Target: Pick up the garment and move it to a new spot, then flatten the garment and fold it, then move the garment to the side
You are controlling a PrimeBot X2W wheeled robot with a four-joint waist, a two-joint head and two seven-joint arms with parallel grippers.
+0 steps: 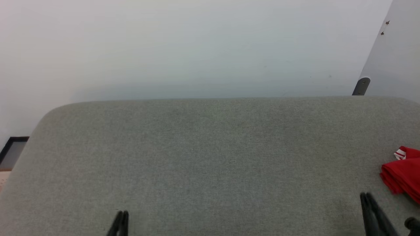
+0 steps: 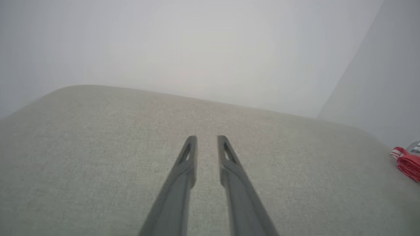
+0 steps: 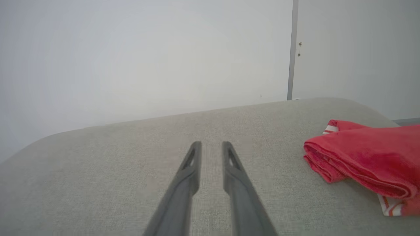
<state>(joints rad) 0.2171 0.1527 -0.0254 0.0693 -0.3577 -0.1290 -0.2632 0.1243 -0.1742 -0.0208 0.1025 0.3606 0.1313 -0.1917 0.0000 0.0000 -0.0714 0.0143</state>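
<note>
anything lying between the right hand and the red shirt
Nothing: in the right wrist view the stretch of grey cushion between the right hand and the red shirt is bare. The head view agrees.

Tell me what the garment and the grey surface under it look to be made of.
The garment: soft knit cloth, probably jersey, matte red with red-and-white striped trim; it lies in limp, rounded folds. The surface: woven upholstery-like fabric, matte grey-green; a fine grainy weave shows, and rounded corners hint at padding, uncertainly.
</note>
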